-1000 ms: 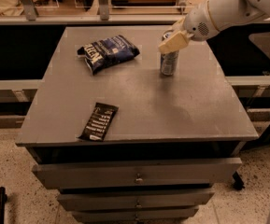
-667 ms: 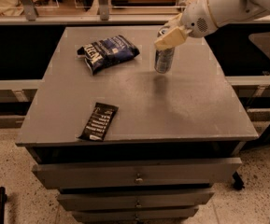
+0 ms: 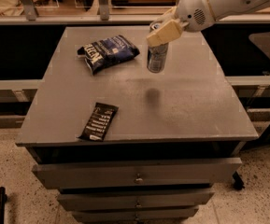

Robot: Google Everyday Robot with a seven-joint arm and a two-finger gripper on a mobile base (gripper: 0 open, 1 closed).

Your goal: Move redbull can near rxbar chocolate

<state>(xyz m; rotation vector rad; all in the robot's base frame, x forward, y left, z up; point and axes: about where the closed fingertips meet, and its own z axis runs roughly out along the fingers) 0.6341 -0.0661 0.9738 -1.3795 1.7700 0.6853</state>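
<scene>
The redbull can, slim and silver-blue, hangs upright a little above the grey table, over its back middle; its shadow lies on the tabletop below it. My gripper comes in from the upper right and is shut on the can's top, with one tan finger across the front. The rxbar chocolate, a flat black wrapper with white lettering, lies near the table's front left edge, well away from the can.
A puffy dark blue snack bag lies at the back left, just left of the can. The table is a drawer cabinet. A rail and shelf run behind it. A dark frame stands at the right.
My gripper has carried the can to the left and lifted it off the tabletop, toward the snack bag's side. The bar and the bag have not moved.
</scene>
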